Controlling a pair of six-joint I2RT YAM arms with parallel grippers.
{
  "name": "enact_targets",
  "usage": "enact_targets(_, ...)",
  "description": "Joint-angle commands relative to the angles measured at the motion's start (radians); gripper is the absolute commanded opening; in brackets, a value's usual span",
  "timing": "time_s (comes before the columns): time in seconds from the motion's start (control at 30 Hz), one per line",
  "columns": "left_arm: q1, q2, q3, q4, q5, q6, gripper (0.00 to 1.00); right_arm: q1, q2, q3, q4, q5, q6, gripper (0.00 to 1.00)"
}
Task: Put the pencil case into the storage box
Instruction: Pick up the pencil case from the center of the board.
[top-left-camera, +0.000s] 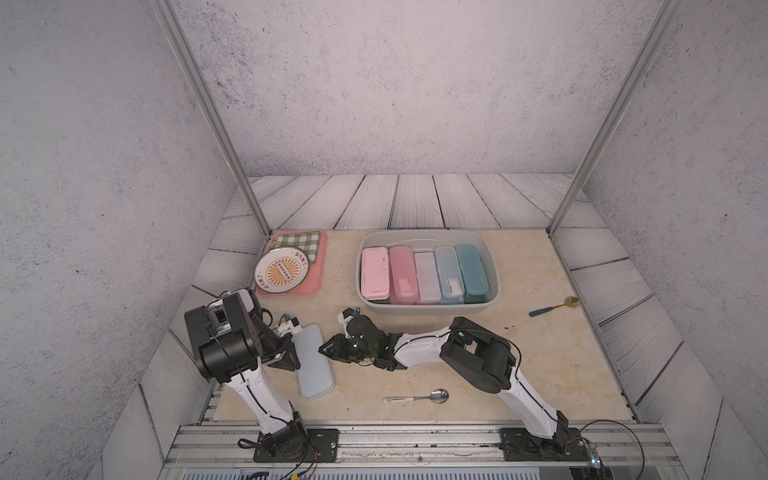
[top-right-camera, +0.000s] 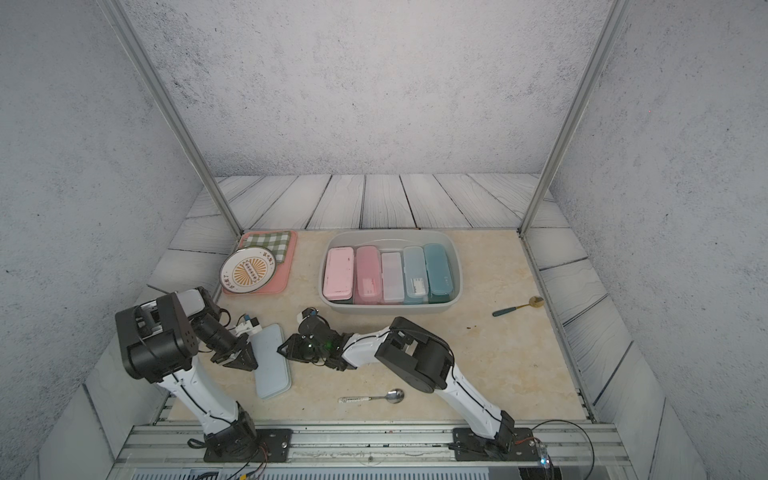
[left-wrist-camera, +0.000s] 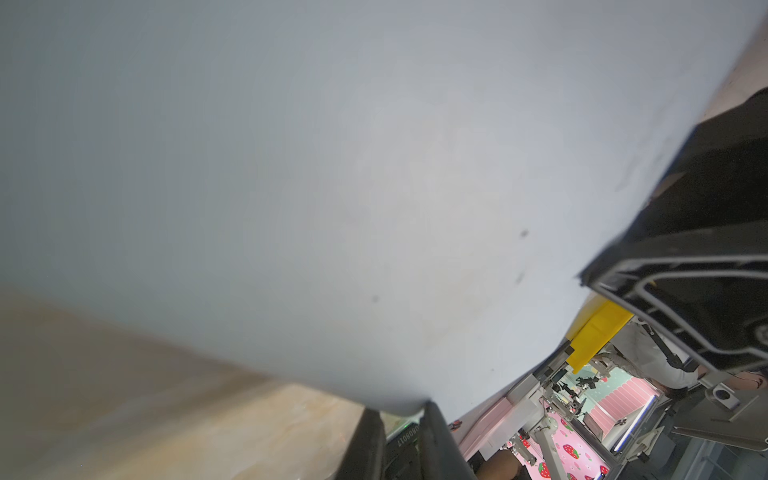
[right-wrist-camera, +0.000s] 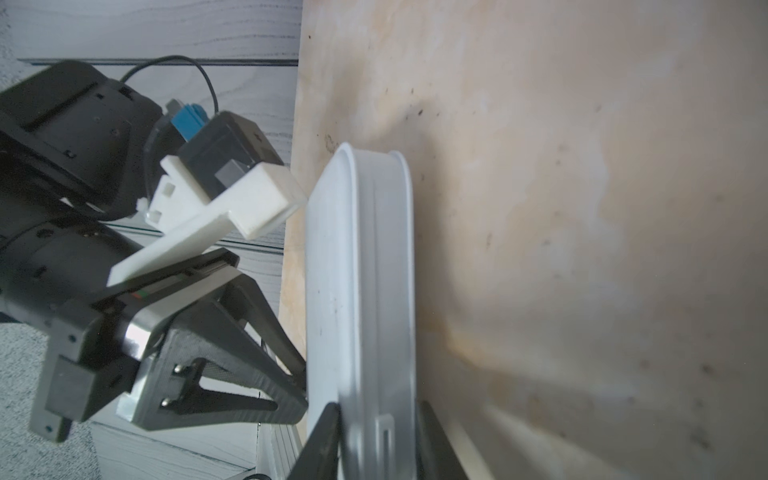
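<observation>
Fingers of right gripper pinch the pencil case. Spoon lettering at four o'clock is unreadable.

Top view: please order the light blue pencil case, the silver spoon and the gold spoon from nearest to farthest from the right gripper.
1. light blue pencil case, at the tips of the right gripper, front left.
2. silver spoon, front centre.
3. gold spoon, far right side.

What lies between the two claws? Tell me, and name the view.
The pale blue pencil case lies between the left claw and right claw, one at each long edge; both top views show it.
</observation>
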Motion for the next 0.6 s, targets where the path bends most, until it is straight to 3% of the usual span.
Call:
enact_targets(0.0,-0.009,0.0,-0.018,0.065,0.021,0.0,0.19,0.029,-0.038,-0.022,0.044,-0.08,-0.036,0.19)
enact_targets(0.1,-0.01,-0.01,-0.018,0.06,0.031,0.003,0.2,0.028,-0.042,-0.018,0.02,-0.102,-0.04,0.27)
enact_targets(0.27,-0.009,-0.015,-0.033,0.065,0.028,0.009,0.21,0.023,-0.031,-0.014,0.078,-0.203,-0.035,0.31)
enact_targets(0.47,-0.009,-0.029,-0.037,0.061,0.043,0.015,0.22,0.007,-0.028,-0.014,0.04,-0.226,-0.026,0.53)
enact_targets(0.57,-0.01,-0.026,-0.038,0.054,0.056,0.021,0.22,0.007,-0.008,0.034,0.002,-0.24,-0.038,0.54)
